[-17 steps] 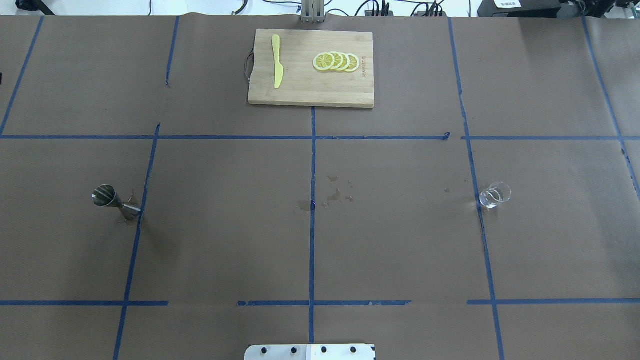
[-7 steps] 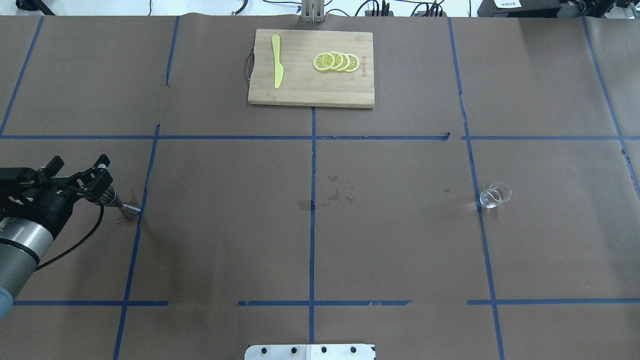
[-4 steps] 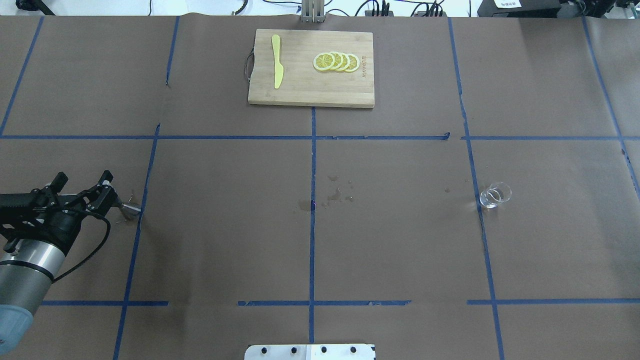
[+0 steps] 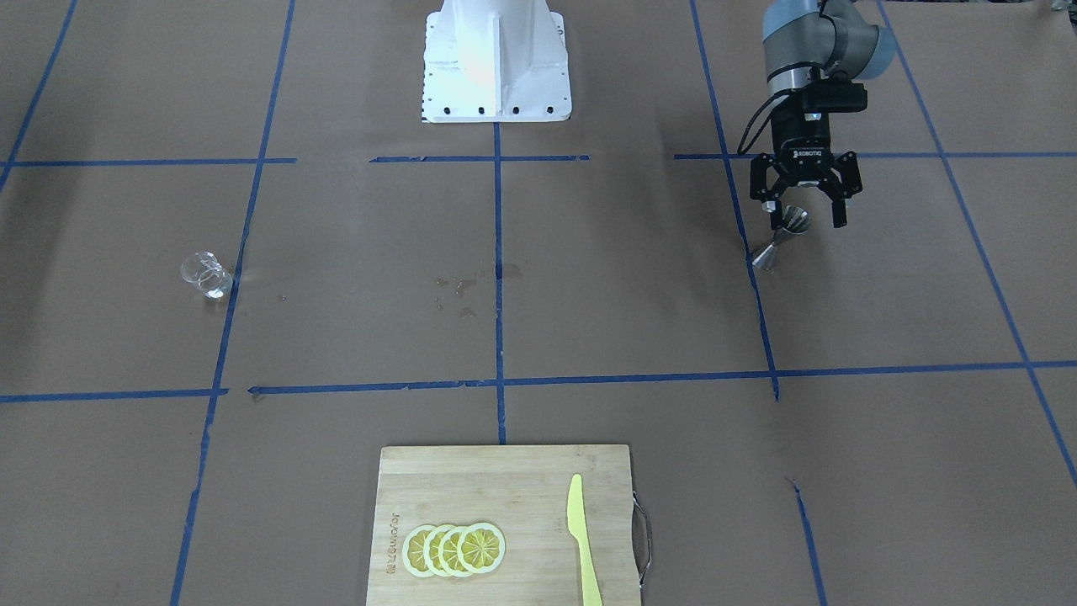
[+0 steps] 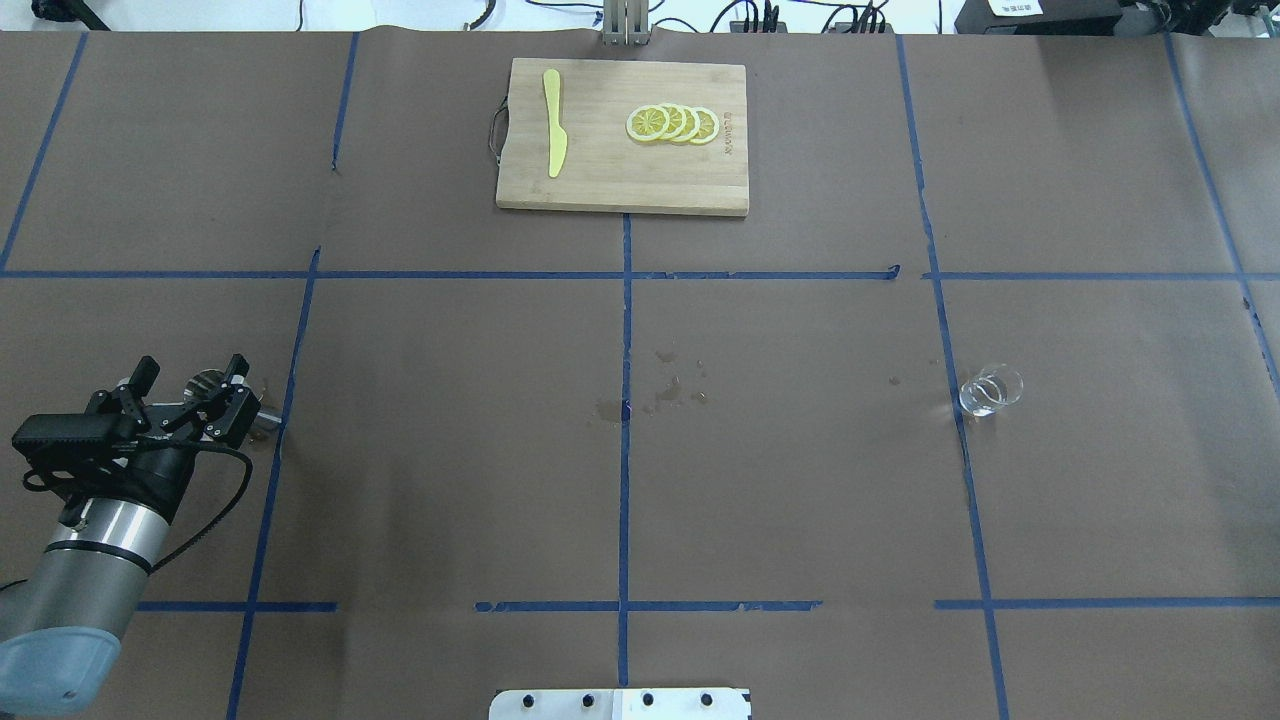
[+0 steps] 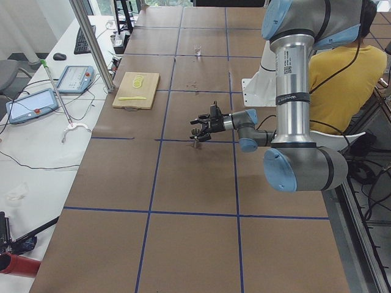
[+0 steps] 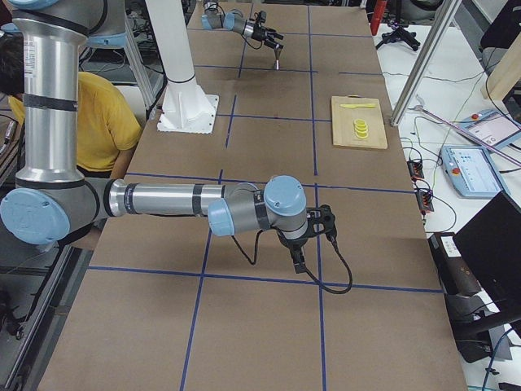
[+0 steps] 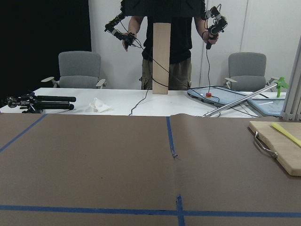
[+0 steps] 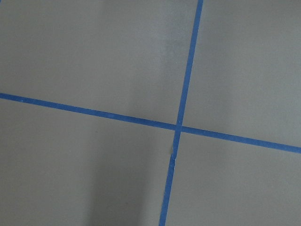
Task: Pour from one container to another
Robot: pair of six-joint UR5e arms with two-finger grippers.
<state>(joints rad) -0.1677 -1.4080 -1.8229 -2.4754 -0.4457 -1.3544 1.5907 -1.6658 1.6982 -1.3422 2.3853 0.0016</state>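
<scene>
The steel jigger stands upright on the brown paper on my left side, beside a blue tape line. My left gripper is open and level with the jigger's upper cone, one finger on each side and neither touching it. The overhead view shows the jigger's rim between the spread fingers of that gripper. The clear glass cup stands alone far off on the right side, also seen in the front view. My right gripper shows only in the right side view, low over bare paper; I cannot tell whether it is open.
A wooden cutting board with lemon slices and a yellow knife lies at the far middle. Wet spots mark the paper's centre. The robot base is at the near middle edge. A person in yellow sits behind the robot.
The left arm came in from the left edge. Its open gripper has swung nearer and lower until its fingers straddle the jigger. Cup and jigger have not moved.
</scene>
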